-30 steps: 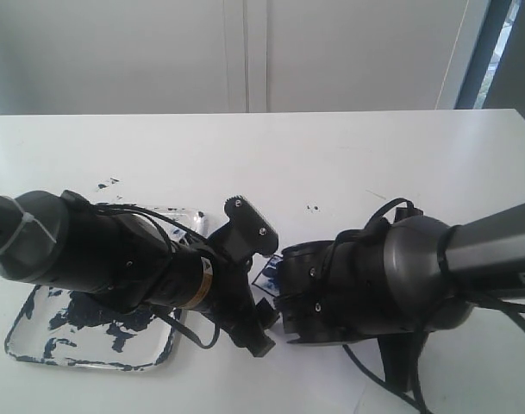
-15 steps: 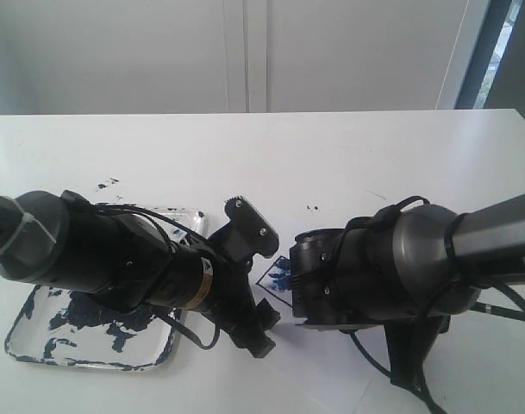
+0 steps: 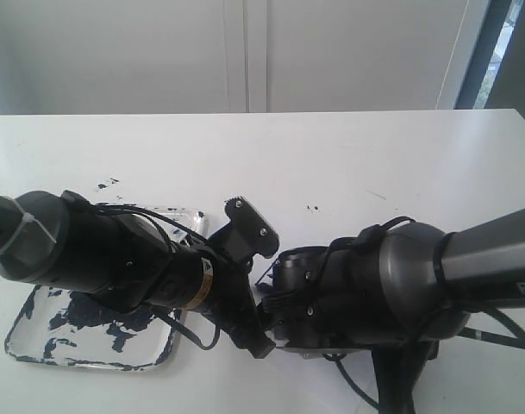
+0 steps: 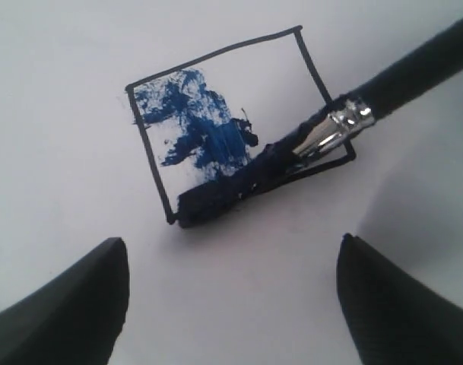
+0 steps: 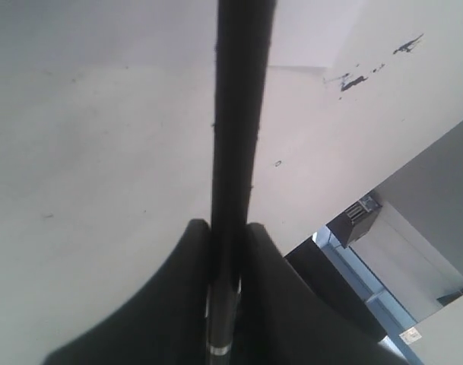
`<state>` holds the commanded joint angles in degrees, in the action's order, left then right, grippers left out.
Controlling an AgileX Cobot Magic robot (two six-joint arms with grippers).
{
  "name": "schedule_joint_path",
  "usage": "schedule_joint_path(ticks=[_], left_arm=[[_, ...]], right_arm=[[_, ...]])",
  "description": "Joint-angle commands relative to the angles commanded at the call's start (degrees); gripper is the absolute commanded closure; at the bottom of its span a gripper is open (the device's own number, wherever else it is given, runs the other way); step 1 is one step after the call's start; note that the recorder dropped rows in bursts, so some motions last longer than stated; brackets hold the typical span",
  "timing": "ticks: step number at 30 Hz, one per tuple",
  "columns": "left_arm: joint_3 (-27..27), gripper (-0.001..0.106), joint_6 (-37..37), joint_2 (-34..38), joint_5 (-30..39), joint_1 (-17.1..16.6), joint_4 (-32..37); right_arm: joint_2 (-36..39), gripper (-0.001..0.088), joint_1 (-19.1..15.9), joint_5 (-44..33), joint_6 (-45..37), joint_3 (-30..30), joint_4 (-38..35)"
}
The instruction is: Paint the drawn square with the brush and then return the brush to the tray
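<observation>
The right gripper (image 5: 227, 228), clamped on the thin black silver-ferruled brush (image 4: 334, 129), has swept left over the partly blue hand-drawn square (image 4: 197, 133), still unfinished; left gripper (image 4: 231, 255) with jaws apart.

The brush (image 4: 292, 156) has a smooth black handle with a dull sheen, a bright polished metal ferrule (image 4: 334, 129) and bristles clotted into a dark, lumpy mass. Inside the square (image 4: 239, 114) blue paint (image 4: 204, 133) lies in streaky, uneven daubs on matt white paper (image 4: 56, 68); the outline is flat black ink. The tray (image 3: 16, 341) looks like glossy clear plastic, blotched dark. The table (image 3: 348, 147) is smooth and white with a soft sheen. The left arm (image 3: 107, 250) and right arm (image 3: 409, 285) have matt black casings and satin grey tubes.
</observation>
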<state>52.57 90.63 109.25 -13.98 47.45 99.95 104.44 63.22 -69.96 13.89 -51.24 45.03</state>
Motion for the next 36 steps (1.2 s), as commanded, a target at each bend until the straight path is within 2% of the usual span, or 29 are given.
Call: schedule_joint_path(ticks=[9, 11, 16, 22, 24, 32, 36], left_arm=[[0.0, 0.027, 0.6, 0.0, -0.9, 0.0, 0.0], [0.0, 0.027, 0.6, 0.0, -0.9, 0.0, 0.0], [0.0, 0.027, 0.6, 0.0, -0.6, 0.0, 0.0], [0.0, 0.027, 0.6, 0.0, -0.6, 0.0, 0.0], [0.0, 0.027, 0.6, 0.0, -0.6, 0.0, 0.0], [0.0, 0.027, 0.8, 0.0, -1.4, 0.0, 0.0], [0.0, 0.027, 0.8, 0.0, -1.4, 0.0, 0.0]], right_arm=[[0.2, 0.0868, -6.1, 0.0, 2.9, 0.0, 4.7], [0.2, 0.0868, -6.2, 0.0, 2.9, 0.0, 4.7], [0.2, 0.0868, -5.5, 0.0, -0.2, 0.0, -0.5], [0.2, 0.0868, -0.9, 0.0, -0.2, 0.0, -2.0], [0.2, 0.0868, -0.9, 0.0, -0.2, 0.0, -1.7], [4.2, 0.0868, -5.9, 0.0, 4.8, 0.0, 5.8], [5.0, 0.0868, -6.2, 0.0, 7.1, 0.0, 7.4]])
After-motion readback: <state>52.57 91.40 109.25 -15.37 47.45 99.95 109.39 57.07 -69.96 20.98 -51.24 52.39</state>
